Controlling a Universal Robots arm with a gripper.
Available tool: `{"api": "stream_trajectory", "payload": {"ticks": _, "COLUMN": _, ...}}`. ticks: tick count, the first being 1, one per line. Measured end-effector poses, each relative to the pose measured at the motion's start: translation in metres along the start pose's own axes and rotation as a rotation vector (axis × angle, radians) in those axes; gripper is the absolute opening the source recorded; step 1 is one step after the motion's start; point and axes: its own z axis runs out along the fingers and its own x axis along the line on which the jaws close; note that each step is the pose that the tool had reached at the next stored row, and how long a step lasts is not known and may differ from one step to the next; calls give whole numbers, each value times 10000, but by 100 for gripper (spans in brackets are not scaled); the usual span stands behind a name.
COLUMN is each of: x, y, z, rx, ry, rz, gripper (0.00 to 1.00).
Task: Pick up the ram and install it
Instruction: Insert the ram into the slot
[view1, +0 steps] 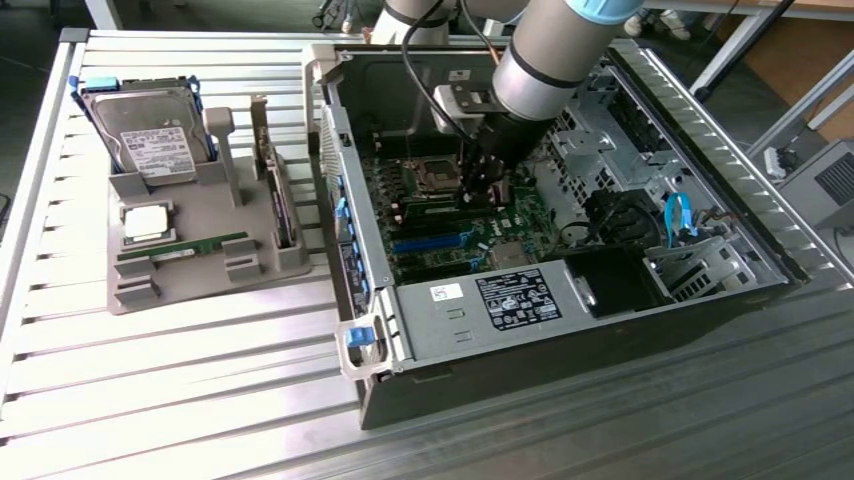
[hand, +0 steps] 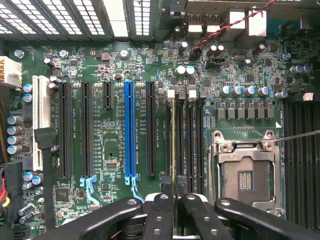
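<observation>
The ram (hand: 173, 140) stands on edge in line with the memory slots (hand: 192, 140), just beside the socket (hand: 244, 172). Its long axis runs straight out from the claw (hand: 174, 192), which is clenched around its middle. I cannot tell whether it is seated. A second stick (view1: 180, 250) lies on the tray (view1: 200, 295), well apart.

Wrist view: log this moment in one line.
black gripper: shut | position: over black memory slots on green motherboard | green ram stick: in grey tray
</observation>
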Motion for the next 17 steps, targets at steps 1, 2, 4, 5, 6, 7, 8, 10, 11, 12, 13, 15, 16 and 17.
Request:
{"api": "stream_trajectory", "payload": {"ticks": 1, "x": 0, "y": 0, "z": 1, "rx": -4, "ry": 4, "rz": -58, "gripper": 11}}
{"api": "stream_trajectory", "payload": {"ticks": 2, "x": 0, "y": 0, "z": 3, "rx": -6, "ry": 7, "rz": -93, "gripper": 11}}
{"api": "stream_trajectory", "payload": {"ticks": 4, "x": 0, "y": -1, "z": 13, "rx": -5, "ry": 6, "rz": -62, "gripper": 11}}
{"api": "stream_trajectory", "payload": {"ticks": 5, "x": 0, "y": -2, "z": 16, "rx": -2, "ry": 2, "rz": -7, "gripper": 11}}
{"api": "stream_trajectory", "payload": {"ticks": 6, "x": -1, "y": -2, "z": 23, "rx": 4, "ry": -7, "rz": 54, "gripper": 11}}
{"api": "stream_trajectory", "payload": {"ticks": 7, "x": -1, "y": -2, "z": 24, "rx": 3, "ry": -5, "rz": 61, "gripper": 11}}
{"api": "stream_trajectory", "payload": {"ticks": 8, "x": -1, "y": -2, "z": 25, "rx": 4, "ry": -5, "rz": 63, "gripper": 11}}
{"api": "stream_trajectory", "payload": {"ticks": 10, "x": -1, "y": -2, "z": 30, "rx": 5, "ry": -9, "rz": 63, "gripper": 11}}
{"api": "stream_trajectory", "payload": {"ticks": 11, "x": -1, "y": -2, "z": 35, "rx": 5, "ry": -7, "rz": 63, "gripper": 11}}
{"api": "stream_trajectory", "payload": {"ticks": 12, "x": 0, "y": -2, "z": 37, "rx": 4, "ry": -4, "rz": 64, "gripper": 11}}
{"api": "stream_trajectory", "payload": {"ticks": 13, "x": 0, "y": -2, "z": 38, "rx": 4, "ry": -6, "rz": 63, "gripper": 11}}
{"api": "stream_trajectory", "payload": {"ticks": 15, "x": -1, "y": -3, "z": 39, "rx": 5, "ry": -11, "rz": 63, "gripper": 25}}
{"api": "stream_trajectory", "payload": {"ticks": 16, "x": 0, "y": -2, "z": 38, "rx": 4, "ry": -9, "rz": 63, "gripper": 31}}
{"api": "stream_trajectory", "payload": {"ticks": 17, "x": -1, "y": -2, "z": 37, "rx": 4, "ry": 0, "rz": 64, "gripper": 37}}
